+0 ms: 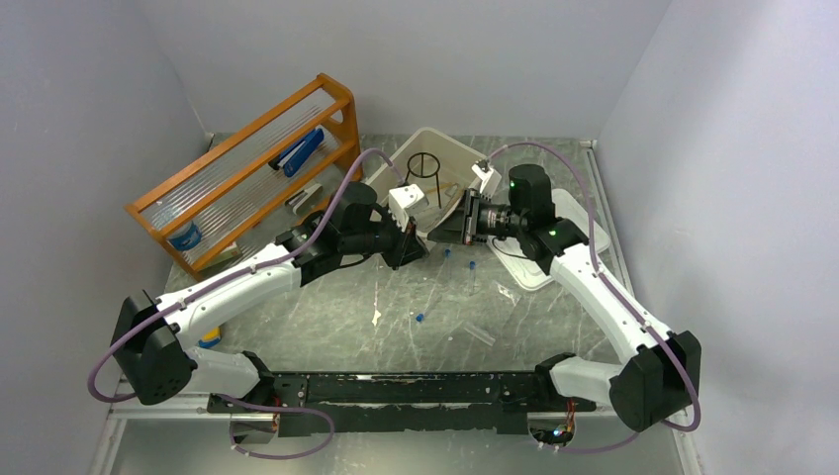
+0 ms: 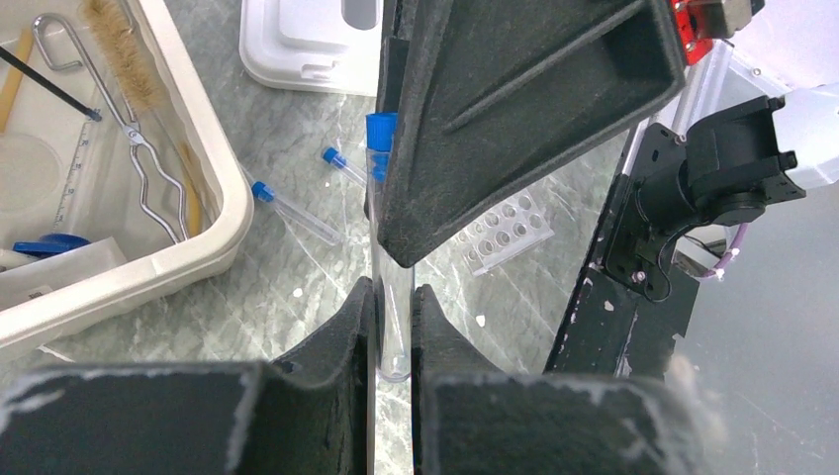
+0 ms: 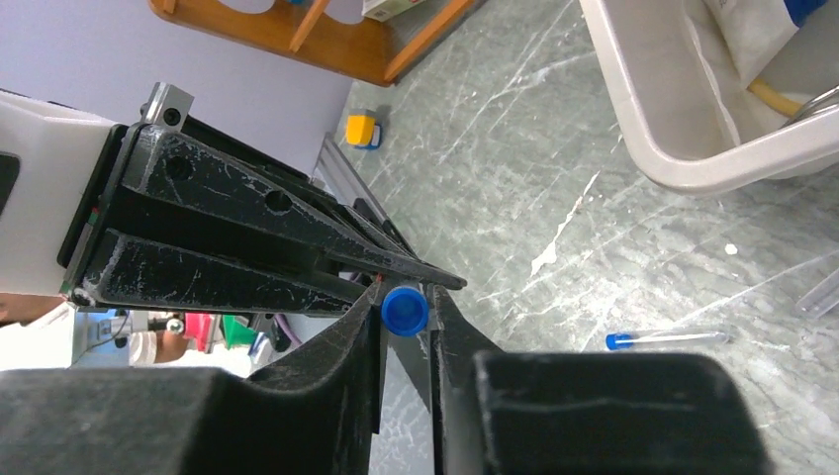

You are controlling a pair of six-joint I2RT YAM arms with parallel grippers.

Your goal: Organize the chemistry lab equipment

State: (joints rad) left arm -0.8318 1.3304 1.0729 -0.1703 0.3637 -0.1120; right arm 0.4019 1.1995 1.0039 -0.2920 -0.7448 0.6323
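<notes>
Both arms extended inward, meeting near surface (image 1: 326, 307) centre. Left gripper (image 2: 391, 297) fingers clamped on blue-capped vial (image 2: 395, 346); right gripper (image 3: 406, 302) fingers likewise, at capped end.

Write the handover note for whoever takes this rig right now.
Left gripper shut on the blue-capped vial, lower end; right gripper shut on its cap end.
Already in the tub: tongs, brush, tripod.
Left to do: release one grip, probably put this vial in the tub, then the three loose vials on the table beside it.
</notes>
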